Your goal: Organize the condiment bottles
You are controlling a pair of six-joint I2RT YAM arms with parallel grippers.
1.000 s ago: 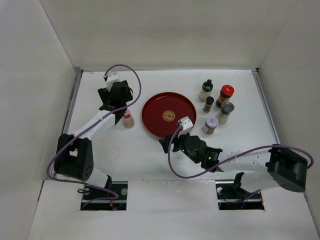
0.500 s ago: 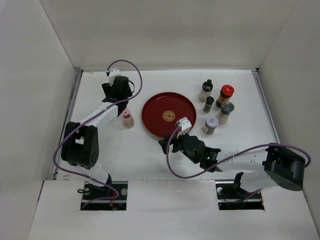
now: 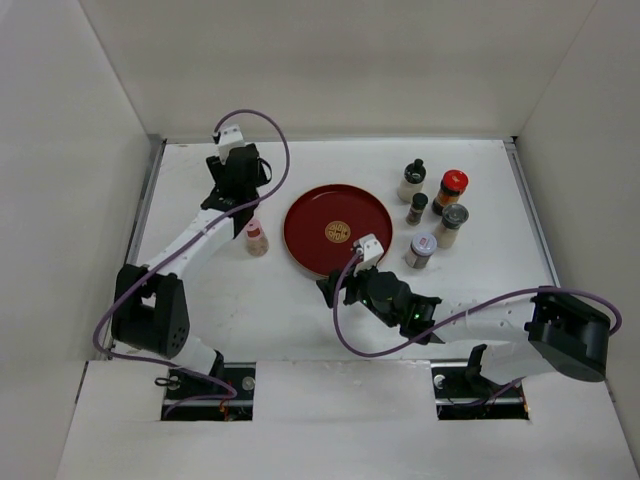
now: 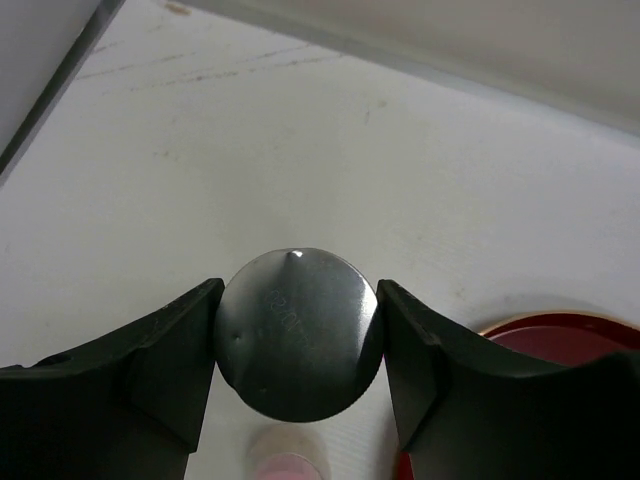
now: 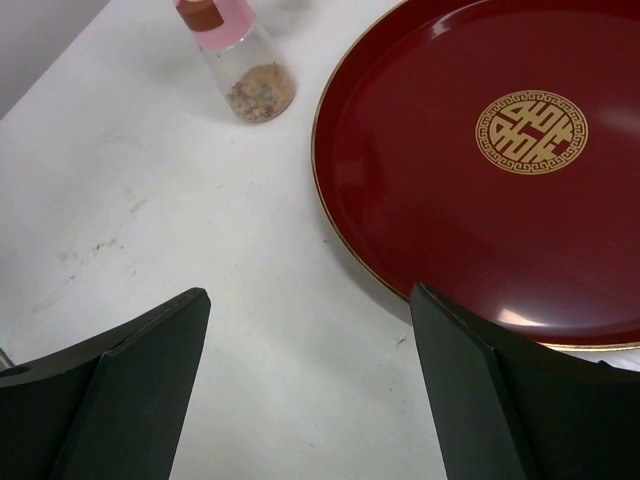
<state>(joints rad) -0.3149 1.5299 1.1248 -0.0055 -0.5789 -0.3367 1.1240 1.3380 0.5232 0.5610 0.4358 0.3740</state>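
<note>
The left gripper (image 4: 297, 342) squeezes a silver-capped jar (image 4: 297, 330). A blurry pink cap (image 4: 288, 467) shows under it, with the red tray (image 4: 560, 338) to the right.

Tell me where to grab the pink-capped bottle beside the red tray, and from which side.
Take the pink-capped bottle around its clear round body, just under the cap, coming from the near side with the open right pincer. It stands upright and alone, and the red tray sits apart on its right, so fingers probably fit either side.
</note>
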